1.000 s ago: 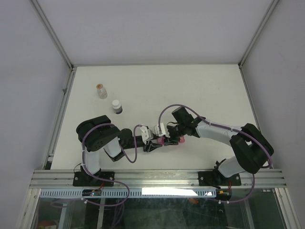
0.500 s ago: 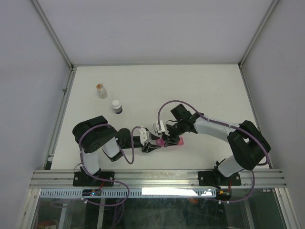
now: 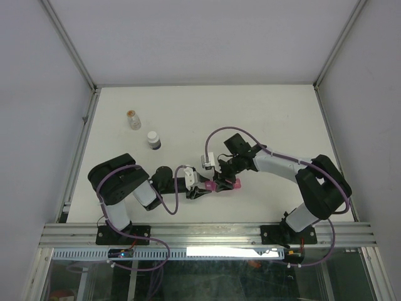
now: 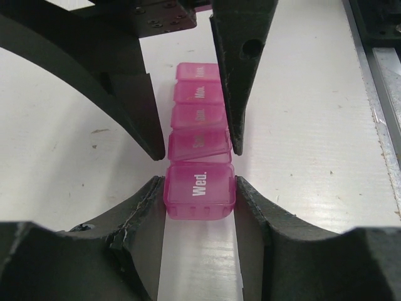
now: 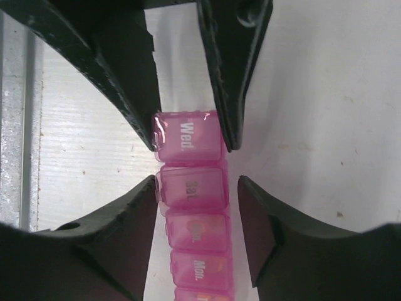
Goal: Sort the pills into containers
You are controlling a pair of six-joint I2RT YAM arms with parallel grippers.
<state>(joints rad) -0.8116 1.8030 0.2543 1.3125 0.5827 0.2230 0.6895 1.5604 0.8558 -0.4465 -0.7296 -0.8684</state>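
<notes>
1. At the far left of the white table (image 3: 269,113), towards the back, a small clear bottle (image 3: 133,119) with an orange-brown cap stands upright. Near it, a little to the right and closer to the arms, stands a small dark bottle (image 3: 153,140) with a white cap. Both are well apart from the grippers.
2. The left arm (image 3: 122,185) is folded low beside its base and reaches to the right along the near part of the table.
3. The left gripper (image 4: 199,191) is pinching the end compartment of the pill box, the one marked "Wed.". Its fingers (image 4: 141,207) press against the two opposite side walls.
4. The pill box (image 3: 235,184) is a see-through pink strip of small square lidded compartments. It lies flat on the table near the front edge, about midway between the two arm bases. In the top view it runs left to right, with its left end in the left gripper.
5. The next compartment along reads "Sat.". In the left wrist view its lid looks slightly askew.
6. The right gripper (image 5: 195,188) straddles the strip at that "Sat." compartment, just beside the left gripper's fingertips. Its jaws are slightly spread rather than clamped. A sliver of table shows between one finger (image 5: 250,207) and the pink wall. The other finger sits right at the wall, and I cannot tell whether it touches.
7. The right arm (image 3: 294,169) reaches in from the right, its wrist above the strip.
</notes>
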